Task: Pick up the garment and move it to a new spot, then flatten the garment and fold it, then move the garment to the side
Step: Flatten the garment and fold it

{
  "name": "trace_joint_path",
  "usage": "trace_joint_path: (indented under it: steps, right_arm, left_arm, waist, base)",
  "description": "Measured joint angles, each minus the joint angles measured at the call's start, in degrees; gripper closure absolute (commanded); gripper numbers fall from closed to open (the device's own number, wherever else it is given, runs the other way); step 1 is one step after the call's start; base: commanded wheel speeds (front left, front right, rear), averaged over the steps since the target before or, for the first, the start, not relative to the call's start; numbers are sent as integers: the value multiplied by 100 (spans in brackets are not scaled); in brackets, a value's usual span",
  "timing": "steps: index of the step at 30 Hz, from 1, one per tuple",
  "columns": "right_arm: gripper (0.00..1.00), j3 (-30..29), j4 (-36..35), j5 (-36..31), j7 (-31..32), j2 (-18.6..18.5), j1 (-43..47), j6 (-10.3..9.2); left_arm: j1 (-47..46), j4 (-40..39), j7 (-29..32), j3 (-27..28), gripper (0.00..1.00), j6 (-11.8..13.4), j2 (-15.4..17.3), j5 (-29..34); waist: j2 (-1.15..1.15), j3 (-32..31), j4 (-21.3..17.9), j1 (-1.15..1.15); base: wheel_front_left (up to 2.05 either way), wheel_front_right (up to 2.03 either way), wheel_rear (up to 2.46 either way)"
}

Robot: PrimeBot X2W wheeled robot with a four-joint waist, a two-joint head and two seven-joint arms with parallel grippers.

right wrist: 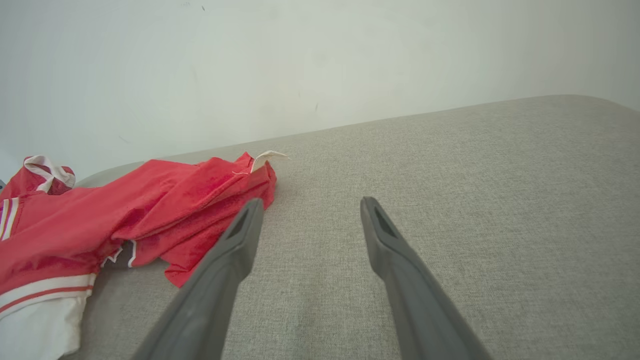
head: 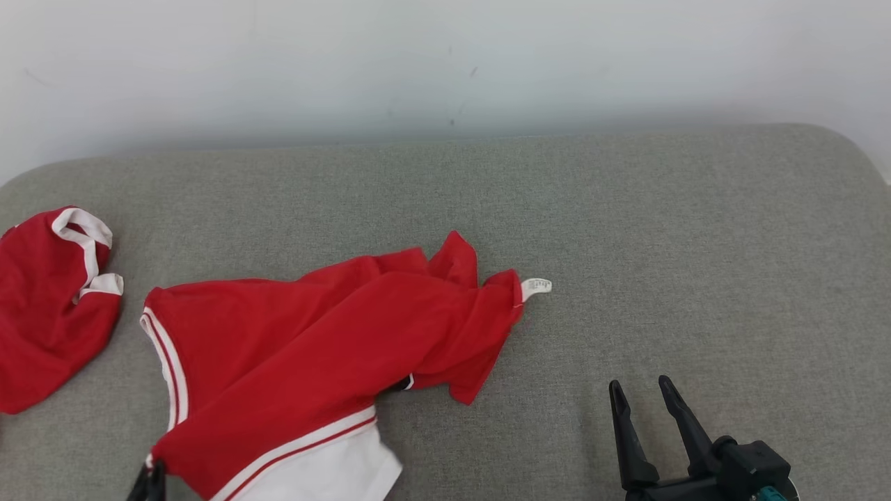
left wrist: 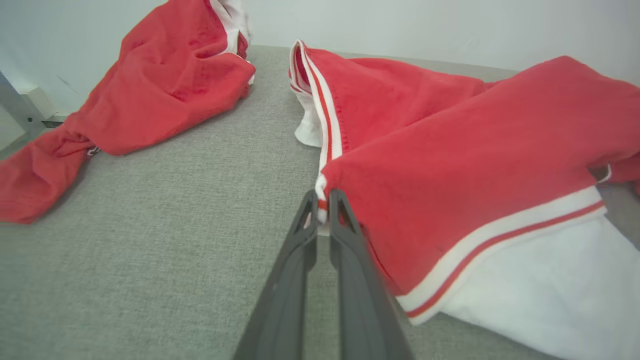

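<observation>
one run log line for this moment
left gripper: shut on garment edge | right gripper: open, apart from garment | garment: crumpled, not folded

Garment [head: 313, 334]: red, white-and-red striped hems, white panel showing. Is lying rumpled and partly spread toward the front left edge of the surface [head: 696, 243].

No legible text found. The small white fabric tag [head: 537, 286] at the edge of the red-and-white cloth garment [head: 313, 334] bears faint grey marks, possibly print, too small to read.
</observation>
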Motion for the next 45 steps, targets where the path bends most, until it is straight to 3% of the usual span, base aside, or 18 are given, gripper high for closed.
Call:
trace_joint_path:
  steps: [7, 12, 13, 14, 29, 38, 45]
  right_arm:
    - [0, -4, 36, -2, 0, 0, -2, 0]
    - [0, -42, 53, -10, 0, 0, -4, 0]
    - [0, -42, 54, -10, 0, 0, -4, 0]
    - [0, -41, 53, -10, 0, 0, -4, 0]
    - [0, -79, 20, -10, 0, 1, -40, 0]
    - [0, -71, 23, -11, 0, 1, -60, 0]
    - [0, -34, 36, -4, 0, 0, -58, 0]
  left_arm:
    - [80, -140, 0, 535, 100, 92, 23, 110]
    - [63, -16, -1, 583, 100, 91, -4, 225]
    - [58, 58, 0, 560, 65, 91, -26, 247]
    - [44, 89, 0, 552, 0, 91, -60, 276]
    - [-108, -1254, 0, 1220, 0, 109, -892, 794]
    - [285, -1185, -1, 809, 0, 47, -1068, 828]
    - [587, -755, -1, 411, 0, 142, -1082, 338]
  waist:
    - [0, -16, -21, 0]
    - [0, -36, -15, 0]
    - [0, -41, -11, 0]
    - [0, -45, -4, 0]
    - [0, 20, 263, 0]
    - [0, 46, 291, 0]
    - [0, 33, 249, 0]
  base:
    - [0, 0, 0]
    - [0, 0, 0]
    - [0, 0, 0]
    - [0, 0, 0]
    - [0, 0, 0]
    - [0, 0, 0]
    - [0, 0, 0]
